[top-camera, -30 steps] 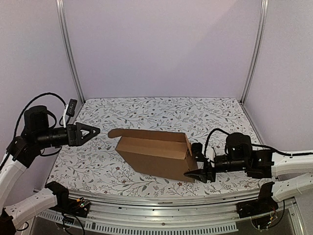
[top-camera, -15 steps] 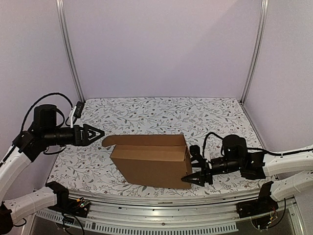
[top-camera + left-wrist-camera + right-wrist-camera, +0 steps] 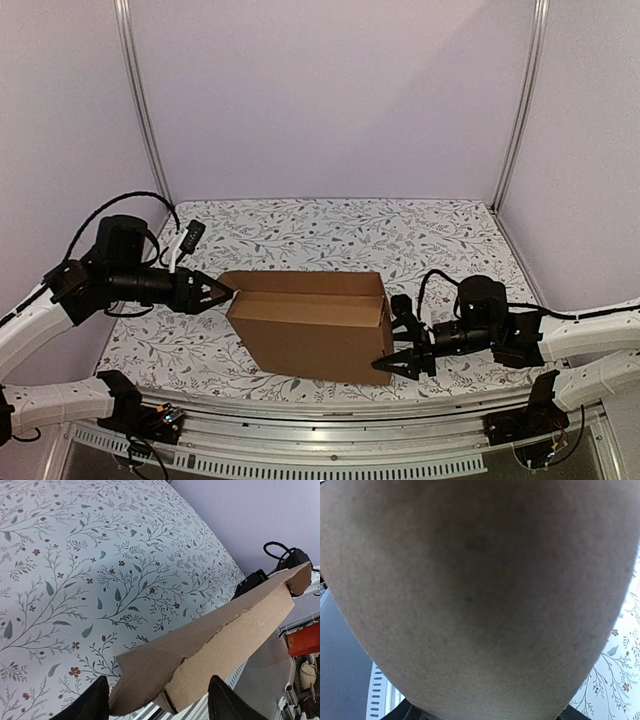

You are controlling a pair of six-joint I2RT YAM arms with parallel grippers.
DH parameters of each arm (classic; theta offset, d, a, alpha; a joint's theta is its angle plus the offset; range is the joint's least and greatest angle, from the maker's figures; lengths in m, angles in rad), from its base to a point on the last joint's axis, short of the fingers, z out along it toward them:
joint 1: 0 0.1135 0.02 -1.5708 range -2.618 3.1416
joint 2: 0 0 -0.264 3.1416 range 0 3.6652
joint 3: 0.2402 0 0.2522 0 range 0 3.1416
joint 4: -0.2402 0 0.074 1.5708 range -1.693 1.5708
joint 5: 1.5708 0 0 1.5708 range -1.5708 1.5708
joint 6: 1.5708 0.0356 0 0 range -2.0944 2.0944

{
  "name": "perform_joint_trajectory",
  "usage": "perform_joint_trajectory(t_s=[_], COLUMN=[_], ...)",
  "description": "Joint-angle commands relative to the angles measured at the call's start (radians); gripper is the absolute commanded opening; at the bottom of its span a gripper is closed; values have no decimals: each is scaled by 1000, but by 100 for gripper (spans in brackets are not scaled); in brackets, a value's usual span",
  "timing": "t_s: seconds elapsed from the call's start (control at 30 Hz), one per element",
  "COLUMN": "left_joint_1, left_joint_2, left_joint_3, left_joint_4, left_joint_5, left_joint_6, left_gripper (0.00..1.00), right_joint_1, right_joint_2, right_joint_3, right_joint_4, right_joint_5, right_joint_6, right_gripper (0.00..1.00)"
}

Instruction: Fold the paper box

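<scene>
The paper box (image 3: 312,322) is plain brown cardboard, partly set up, held up above the floral table cloth (image 3: 330,230) near the front middle. Its top flap stands open along the back edge. My left gripper (image 3: 222,293) is open at the box's left end, and in the left wrist view the pointed flap (image 3: 150,672) sits between its fingers (image 3: 95,702). My right gripper (image 3: 395,342) is closed on the box's right end. In the right wrist view the cardboard wall (image 3: 480,595) fills almost the whole frame.
A metal rail (image 3: 330,410) runs along the table's front edge. Two upright frame posts (image 3: 140,100) stand at the back corners before the purple walls. A black cable (image 3: 150,200) loops off the left arm.
My left gripper has moved right and down to the box's left flap. The box has turned more square to the front edge. My right gripper has stayed at the box's right end.
</scene>
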Motion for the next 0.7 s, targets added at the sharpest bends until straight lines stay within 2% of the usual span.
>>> perform_joint_trajectory(t_s=[0.0,0.23,0.4,0.67], left_joint_1=[-39,-67,-81,-105], left_joint_2=[15,16,31,68], left_joint_3=[28,51,57,71], left_joint_4=[0,-8,-15,-22], left_joint_5=[-59,-86,-101,-125], left_joint_6=[12,11,9,5], left_gripper=[61,50,30,11], right_joint_1=[-8,-7,-7,-8], right_joint_2=[-18,-2,21,25], right_joint_3=[-13,-15,-9,-19], right_joint_4=[47,48,48,59], right_joint_5=[-9,9,6,31], right_joint_6=[9,5,0,-2], right_gripper=[25,24,23,19])
